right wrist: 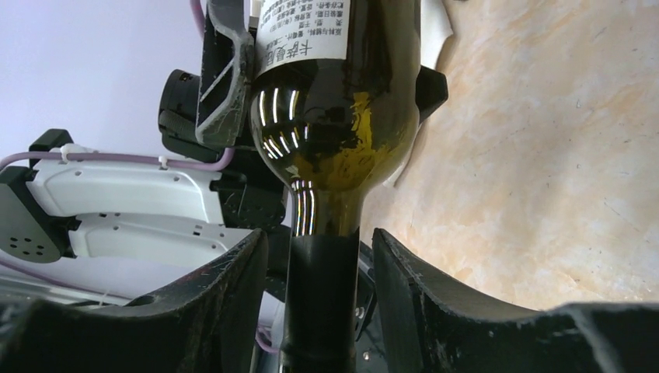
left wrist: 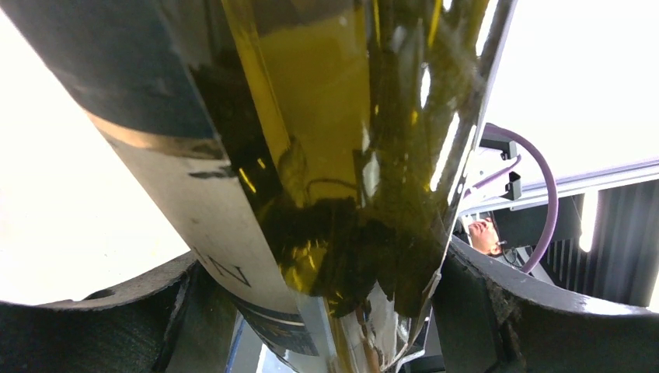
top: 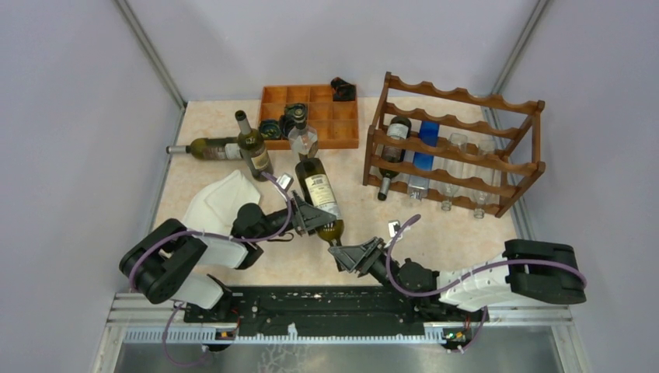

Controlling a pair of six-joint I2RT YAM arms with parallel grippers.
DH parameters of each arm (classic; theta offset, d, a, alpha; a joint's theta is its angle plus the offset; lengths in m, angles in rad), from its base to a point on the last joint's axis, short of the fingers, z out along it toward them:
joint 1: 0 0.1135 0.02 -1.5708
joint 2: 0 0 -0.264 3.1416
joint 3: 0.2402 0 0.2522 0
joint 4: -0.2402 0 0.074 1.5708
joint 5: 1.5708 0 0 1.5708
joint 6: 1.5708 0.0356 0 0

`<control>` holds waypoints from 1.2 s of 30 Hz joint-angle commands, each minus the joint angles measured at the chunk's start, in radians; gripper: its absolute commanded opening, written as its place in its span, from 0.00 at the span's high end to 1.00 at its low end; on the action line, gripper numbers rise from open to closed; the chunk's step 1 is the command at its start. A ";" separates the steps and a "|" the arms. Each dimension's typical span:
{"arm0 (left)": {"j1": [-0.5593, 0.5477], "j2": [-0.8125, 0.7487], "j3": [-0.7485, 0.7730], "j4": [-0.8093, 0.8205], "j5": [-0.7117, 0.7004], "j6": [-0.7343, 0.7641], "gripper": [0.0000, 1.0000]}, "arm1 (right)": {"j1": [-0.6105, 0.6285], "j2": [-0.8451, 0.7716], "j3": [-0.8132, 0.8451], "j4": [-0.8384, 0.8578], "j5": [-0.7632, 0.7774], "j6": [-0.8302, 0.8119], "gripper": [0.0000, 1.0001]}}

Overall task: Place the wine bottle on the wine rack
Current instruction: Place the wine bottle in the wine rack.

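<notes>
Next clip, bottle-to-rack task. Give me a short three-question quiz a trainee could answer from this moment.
1. True or false: the left gripper clamps the wine bottle by its body.
2. Where are the right gripper fingers? A either side of the bottle's neck; B on its label; C clear of the bottle.
3. Name what lies beside the dark bottle in the wine rack.
Key: 1 true; 2 A; 3 blue bottle.

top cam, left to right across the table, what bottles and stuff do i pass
lying green bottle → upright dark bottle → tilted wine bottle → wine rack; orange tray and white cloth left out, since they overlap the bottles
</notes>
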 commanded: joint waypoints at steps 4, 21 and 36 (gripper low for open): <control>-0.021 0.005 0.037 0.158 -0.025 0.031 1.00 | -0.035 0.060 0.040 0.081 -0.063 0.019 0.54; -0.033 0.016 0.037 0.147 -0.041 0.050 1.00 | -0.071 0.078 0.038 0.075 -0.095 0.070 0.69; -0.043 -0.012 0.046 0.070 -0.064 0.088 1.00 | -0.102 0.106 0.052 0.035 -0.126 0.119 0.61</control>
